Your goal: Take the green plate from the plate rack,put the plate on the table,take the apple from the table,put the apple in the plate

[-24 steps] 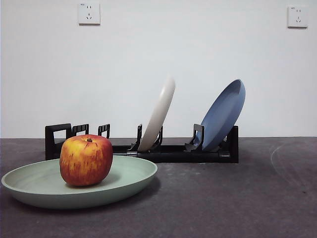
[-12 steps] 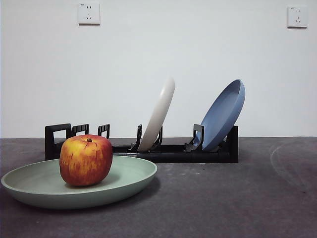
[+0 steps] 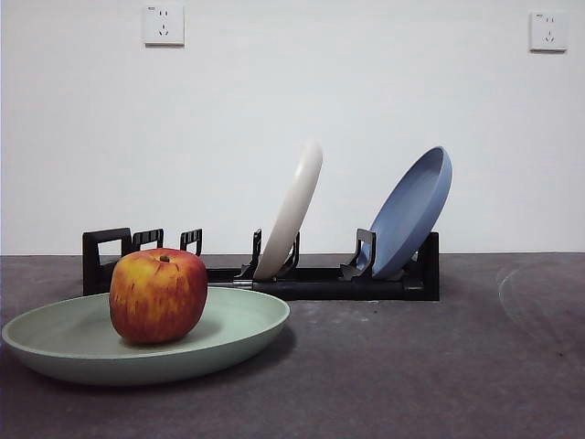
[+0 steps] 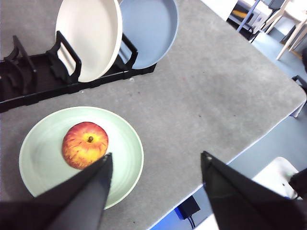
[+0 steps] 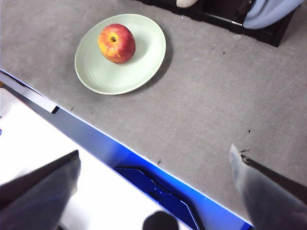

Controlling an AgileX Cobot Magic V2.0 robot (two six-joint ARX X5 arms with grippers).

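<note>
Both end effectors are hanging wide open, gripping nothing.
Left end effector and right end effector are hovering above the counter; apple is sitting in the green plate.

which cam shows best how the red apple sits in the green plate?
Left wrist view: it looks down on the red, yellow-streaked apple, stem up, off-centre in the pale sage-green round plate. Right wrist view shows the same, smaller. Front view shows it side-on, with the plate's near rim just below the apple's base.
</note>
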